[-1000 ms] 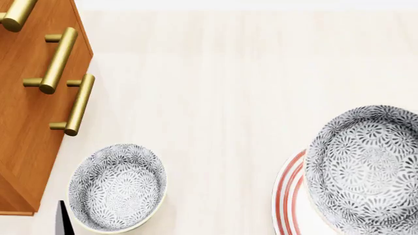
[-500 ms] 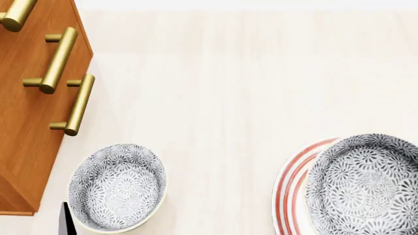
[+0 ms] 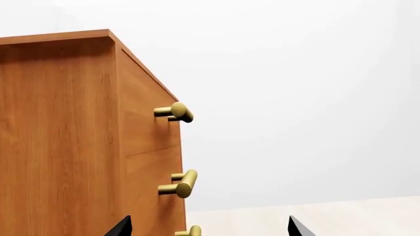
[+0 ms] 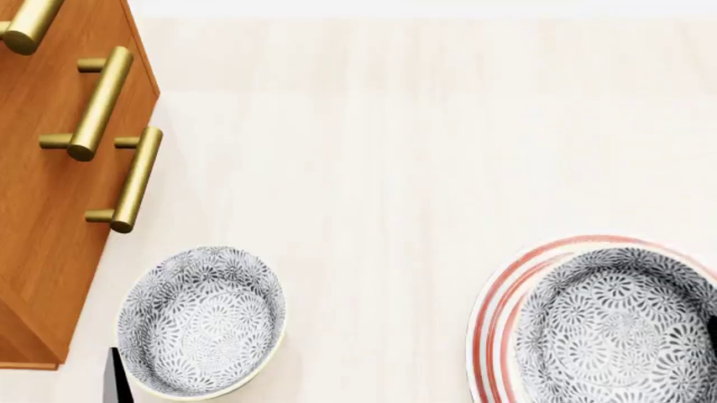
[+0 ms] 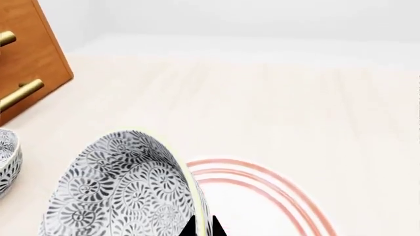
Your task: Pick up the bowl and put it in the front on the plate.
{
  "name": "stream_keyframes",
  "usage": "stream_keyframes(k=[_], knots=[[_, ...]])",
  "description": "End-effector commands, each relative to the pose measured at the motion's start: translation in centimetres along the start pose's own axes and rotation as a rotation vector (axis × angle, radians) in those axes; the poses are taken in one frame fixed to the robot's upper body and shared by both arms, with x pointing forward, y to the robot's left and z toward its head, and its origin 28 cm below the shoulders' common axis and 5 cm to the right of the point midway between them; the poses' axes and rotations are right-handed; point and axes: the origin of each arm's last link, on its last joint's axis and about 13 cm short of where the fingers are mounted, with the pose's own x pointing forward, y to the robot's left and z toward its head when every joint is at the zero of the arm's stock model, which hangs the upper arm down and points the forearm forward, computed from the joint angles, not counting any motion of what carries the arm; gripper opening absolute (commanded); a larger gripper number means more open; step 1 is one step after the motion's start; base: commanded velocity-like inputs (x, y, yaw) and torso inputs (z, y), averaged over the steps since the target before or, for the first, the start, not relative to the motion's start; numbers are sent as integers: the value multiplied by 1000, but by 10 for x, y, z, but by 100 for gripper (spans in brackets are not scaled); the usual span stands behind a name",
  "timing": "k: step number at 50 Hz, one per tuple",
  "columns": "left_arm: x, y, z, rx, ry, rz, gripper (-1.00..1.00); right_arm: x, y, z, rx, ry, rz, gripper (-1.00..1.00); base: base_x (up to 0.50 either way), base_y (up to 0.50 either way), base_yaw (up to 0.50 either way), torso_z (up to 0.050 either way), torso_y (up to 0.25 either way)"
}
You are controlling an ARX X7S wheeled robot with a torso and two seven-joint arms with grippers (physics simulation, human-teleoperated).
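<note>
Right hand point(image 5: 203, 227) grips the bowl point(image 5: 125, 189) rim — over the plate point(image 5: 262, 184).

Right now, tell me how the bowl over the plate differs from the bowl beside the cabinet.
The bowl over the plate sits above the red-ringed plate, pinched at its rim by the right gripper; the bowl beside the cabinet rests on the bare table, ungripped. The first looks larger in the head view. Both share the grey-blue floral pattern.

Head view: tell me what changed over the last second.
The bowl held by the right end effector came down and now sits low over the red-ringed plate, showing more of its rim. The left end effector barely shifted. The other bowl and the wooden cabinet stayed put.
</note>
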Motion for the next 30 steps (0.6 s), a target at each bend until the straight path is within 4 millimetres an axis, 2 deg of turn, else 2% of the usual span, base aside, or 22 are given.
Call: stream_keyframes(k=[1, 30], knots=[[2, 0, 0, 5, -4, 1, 100, 2, -3, -9, 16, 10, -15, -100, 0, 0, 0, 0, 0], [1, 0, -1, 5, 1, -4, 100, 11, -7, -30, 26, 77, -59, -100, 0, 0, 0, 0, 0]])
